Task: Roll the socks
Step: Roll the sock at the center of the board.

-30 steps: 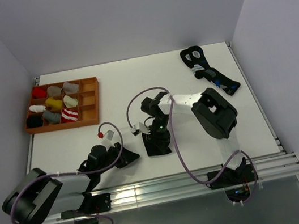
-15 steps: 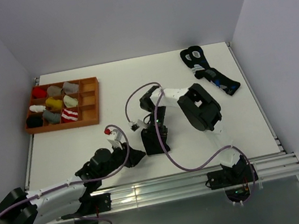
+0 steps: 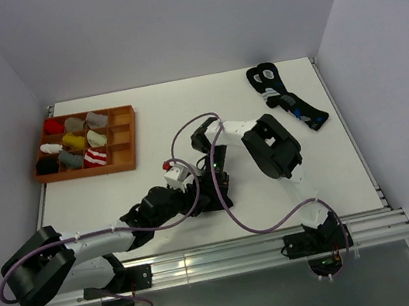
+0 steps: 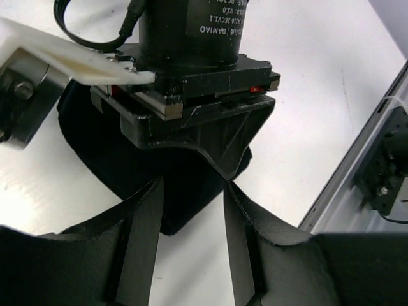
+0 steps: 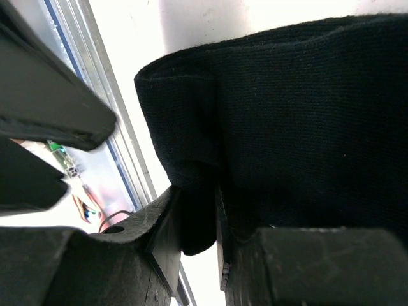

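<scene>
Knit fabric, thin and limp: the black sock point(image 5: 299, 121) should weigh next to nothing, bend wherever it is pushed and slump open if released. A roll probably needs one end pinned and the other taken at a doubled edge, not on the flat.

The sock lies on the worktop point(image 3: 150, 107) directly under the right gripper point(image 5: 197, 236), which is clamped on a folded edge of it. The left gripper point(image 4: 191, 191), jaws apart and empty, faces the sock's clamped, folded end just ahead of its fingertips. That end looks like the place to take hold.

The right gripper's body hangs right over that end, leaving little room, and a cable point(image 3: 186, 136) loops close by. Well off to the left of both grippers, a tray point(image 3: 127, 138) holds balled socks, the striped sock point(image 3: 95, 157) among them. Patterned socks point(image 3: 290, 103) lie well apart to their right.
</scene>
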{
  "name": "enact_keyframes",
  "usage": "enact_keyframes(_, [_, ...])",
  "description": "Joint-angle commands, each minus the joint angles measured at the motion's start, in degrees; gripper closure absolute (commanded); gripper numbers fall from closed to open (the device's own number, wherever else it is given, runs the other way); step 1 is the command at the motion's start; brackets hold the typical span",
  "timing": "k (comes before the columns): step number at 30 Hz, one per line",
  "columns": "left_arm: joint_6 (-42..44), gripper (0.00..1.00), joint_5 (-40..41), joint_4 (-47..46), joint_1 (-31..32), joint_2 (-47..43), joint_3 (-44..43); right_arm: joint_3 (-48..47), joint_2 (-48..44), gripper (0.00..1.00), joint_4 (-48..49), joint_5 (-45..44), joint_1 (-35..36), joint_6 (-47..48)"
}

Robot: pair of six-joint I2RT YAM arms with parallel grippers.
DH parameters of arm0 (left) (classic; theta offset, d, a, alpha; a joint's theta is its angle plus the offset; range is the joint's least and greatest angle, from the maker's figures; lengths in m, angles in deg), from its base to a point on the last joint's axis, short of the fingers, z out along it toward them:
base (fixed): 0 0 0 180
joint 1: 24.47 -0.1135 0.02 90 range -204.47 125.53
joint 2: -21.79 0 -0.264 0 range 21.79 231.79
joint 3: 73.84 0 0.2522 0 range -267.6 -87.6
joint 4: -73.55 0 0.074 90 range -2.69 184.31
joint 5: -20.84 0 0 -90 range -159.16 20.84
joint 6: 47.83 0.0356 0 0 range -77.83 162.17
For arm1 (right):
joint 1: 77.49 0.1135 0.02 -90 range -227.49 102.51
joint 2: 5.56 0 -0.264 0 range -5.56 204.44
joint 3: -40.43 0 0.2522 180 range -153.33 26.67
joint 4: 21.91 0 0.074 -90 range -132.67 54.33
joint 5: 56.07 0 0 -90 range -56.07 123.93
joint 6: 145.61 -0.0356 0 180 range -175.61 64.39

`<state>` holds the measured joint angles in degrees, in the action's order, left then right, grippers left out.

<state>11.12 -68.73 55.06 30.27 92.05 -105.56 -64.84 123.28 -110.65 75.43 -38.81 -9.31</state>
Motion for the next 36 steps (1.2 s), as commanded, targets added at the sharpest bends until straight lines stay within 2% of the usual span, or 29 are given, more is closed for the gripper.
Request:
enact_keyframes(1, [4.3,0.52,0.1,-2.7,0.3,2.5,-3.0,-1.6,1.3,0.71,-0.5,-1.0,-0.3,0.4])
enact_keyframes(16, [7.2,0.5,-3.3,-6.3,0.0,6.6,-2.3,-1.8,1.4,0.71,-0.9,-0.5,-0.2,0.2])
enact_keyframes(23, [6.0,0.49,-7.7,-9.9,-0.4,11.6,-3.0,-1.8,1.9,0.71,-1.4,0.3,-0.2,0.5])
enact_keyframes(30, [4.0,0.49,-8.1,-13.2,-0.4,15.9,-2.7,-1.6,1.4,0.71,-1.3,0.1,-0.2,0.5])
enact_keyframes(33, [2.8,0.56,-7.9,-13.5,-0.4,17.3,-2.6,-1.1,0.9,0.71,-0.9,0.2,-0.2,0.1])
enact_keyframes(36, [0.9,0.71,-8.1,-15.4,-0.4,18.5,-1.2,-0.5,0.2,0.7,-0.1,0.0,-0.2,-0.9])
